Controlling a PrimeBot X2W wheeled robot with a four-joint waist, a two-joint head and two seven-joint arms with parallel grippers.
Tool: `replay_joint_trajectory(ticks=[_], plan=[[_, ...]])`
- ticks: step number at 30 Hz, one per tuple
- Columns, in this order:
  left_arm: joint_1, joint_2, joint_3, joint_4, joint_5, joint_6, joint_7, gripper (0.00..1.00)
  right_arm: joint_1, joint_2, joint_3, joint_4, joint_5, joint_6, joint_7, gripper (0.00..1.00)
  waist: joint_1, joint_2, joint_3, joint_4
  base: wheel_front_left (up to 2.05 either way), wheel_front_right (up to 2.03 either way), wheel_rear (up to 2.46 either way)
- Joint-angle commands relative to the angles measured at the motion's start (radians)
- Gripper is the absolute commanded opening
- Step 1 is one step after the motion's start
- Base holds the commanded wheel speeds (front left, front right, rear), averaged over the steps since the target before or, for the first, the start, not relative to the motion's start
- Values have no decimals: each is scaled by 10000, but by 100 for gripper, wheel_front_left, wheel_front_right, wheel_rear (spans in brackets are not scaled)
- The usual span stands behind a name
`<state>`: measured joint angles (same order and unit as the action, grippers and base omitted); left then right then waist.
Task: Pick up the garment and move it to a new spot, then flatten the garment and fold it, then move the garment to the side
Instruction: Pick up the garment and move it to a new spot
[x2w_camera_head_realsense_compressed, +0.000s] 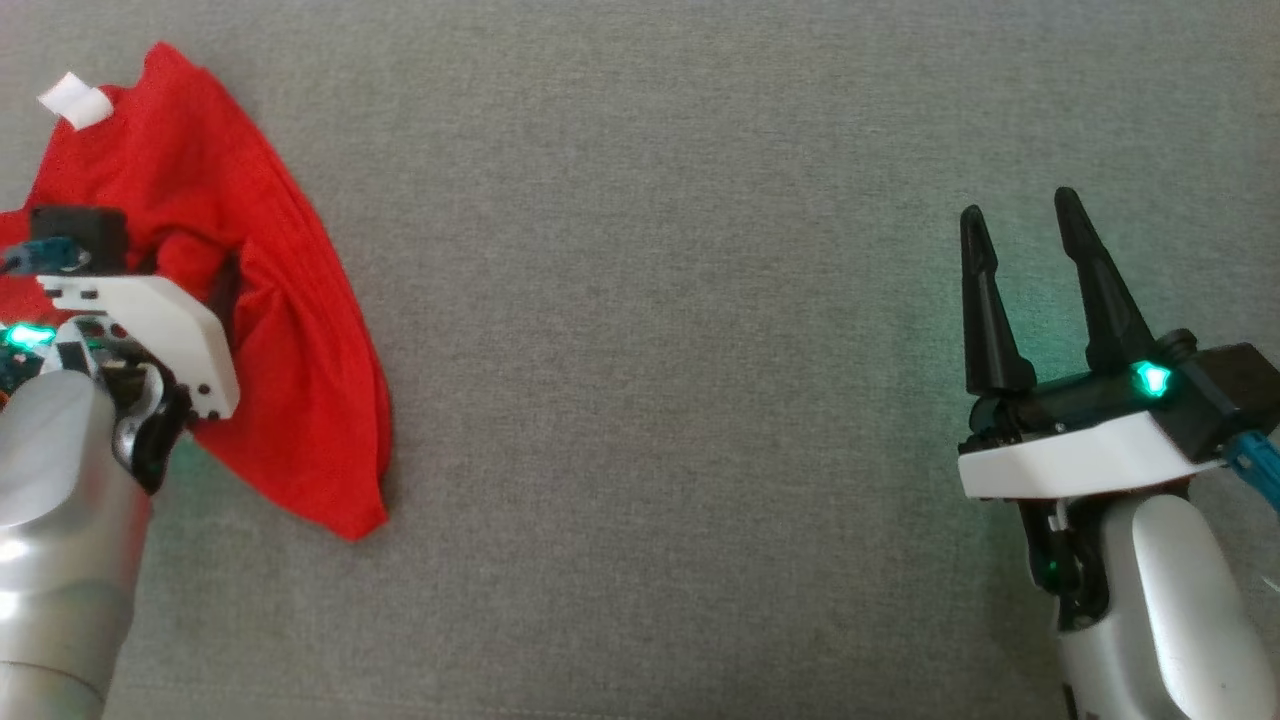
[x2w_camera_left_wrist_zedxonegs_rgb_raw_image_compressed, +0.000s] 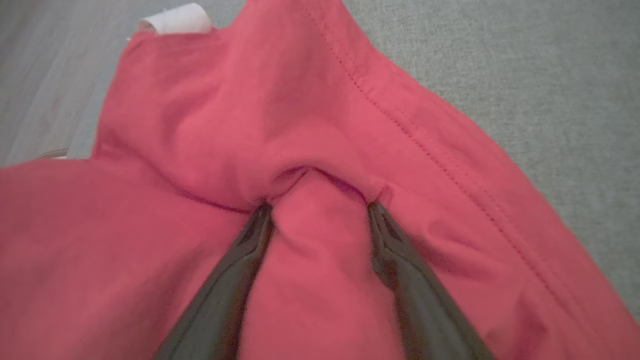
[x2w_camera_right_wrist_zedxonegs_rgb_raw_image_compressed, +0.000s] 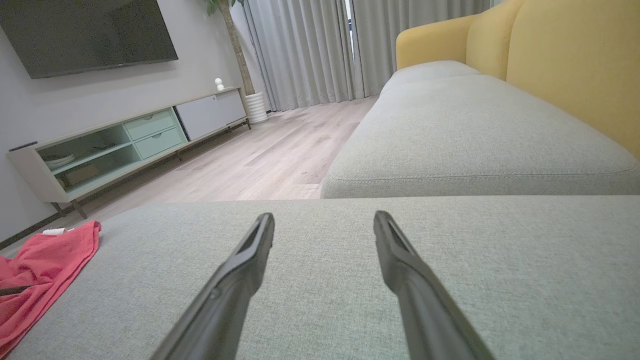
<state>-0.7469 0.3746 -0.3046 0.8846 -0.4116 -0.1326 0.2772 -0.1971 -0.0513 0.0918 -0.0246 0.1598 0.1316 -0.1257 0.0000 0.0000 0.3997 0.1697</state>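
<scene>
A red garment (x2w_camera_head_realsense_compressed: 290, 330) lies bunched at the left end of the grey cushion (x2w_camera_head_realsense_compressed: 650, 350), with a white label (x2w_camera_head_realsense_compressed: 75, 100) at its far edge. My left gripper (x2w_camera_left_wrist_zedxonegs_rgb_raw_image_compressed: 320, 205) is open and pressed down into the cloth. Its two fingertips (x2w_camera_left_wrist_zedxonegs_rgb_raw_image_compressed: 260, 220) dig into the fabric and a raised fold of red garment (x2w_camera_left_wrist_zedxonegs_rgb_raw_image_compressed: 320, 240) bulges between them. My right gripper (x2w_camera_head_realsense_compressed: 1020, 215) hovers open over bare cushion far to the right, nothing between its fingers (x2w_camera_right_wrist_zedxonegs_rgb_raw_image_compressed: 250, 260). In the right wrist view the garment (x2w_camera_right_wrist_zedxonegs_rgb_raw_image_compressed: 40, 265) shows at the lower left.
The grey cushion surface joins a second seat cushion (x2w_camera_right_wrist_zedxonegs_rgb_raw_image_compressed: 475, 135) with a yellow backrest (x2w_camera_right_wrist_zedxonegs_rgb_raw_image_compressed: 565, 60). Beyond the cushion's edge are a wooden floor (x2w_camera_right_wrist_zedxonegs_rgb_raw_image_compressed: 260, 160), a low TV cabinet (x2w_camera_right_wrist_zedxonegs_rgb_raw_image_compressed: 115, 145), a wall screen and grey curtains (x2w_camera_right_wrist_zedxonegs_rgb_raw_image_compressed: 310, 50).
</scene>
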Motion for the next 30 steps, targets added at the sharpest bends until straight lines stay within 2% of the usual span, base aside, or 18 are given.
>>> replay_joint_trajectory(ticks=[1, 2, 7, 12, 17, 23, 30], plan=[[1, 571, 37, 131, -187, 22, 158, 42, -107, 11, 249, -404, -85, -9, 46, 100, 0, 0, -3, -53, 0, 0, 0], [1, 641, -78, 142, -358, 21, 38, 0, -96, 11, 259, -403, -95, -9, 53, 100, 0, 0, -31, -87, 0, 0, 0], [-80, 1012, -135, 302, -584, 21, -1634, 0, -98, 11, 323, -289, 22, -9, -57, 100, 0, 0, -371, -340, 0, 0, 0], [-298, 694, -67, -10, -954, 20, -3440, 0, -35, 11, 433, 60, 261, -9, -276, 100, 0, 0, -908, -588, 0, 0, 0], [-394, 249, -606, -997, -1138, 20, -4456, 0, 31, 11, 561, 489, 575, -9, -553, 100, 0, 0, -1498, -907, 0, 0, 0], [-468, -432, -1208, -2488, -1117, 33, -4537, 0, -9, 11, 831, 895, 936, -9, -830, 100, 0, 0, -1879, -1420, 0, 0, 0], [-870, -1362, -1904, -3983, -931, 349, -3667, 0, -237, 11, 1099, 1156, 1253, -9, -1090, 100, 0, 0, -1651, -2138, 0, 0, 0]])
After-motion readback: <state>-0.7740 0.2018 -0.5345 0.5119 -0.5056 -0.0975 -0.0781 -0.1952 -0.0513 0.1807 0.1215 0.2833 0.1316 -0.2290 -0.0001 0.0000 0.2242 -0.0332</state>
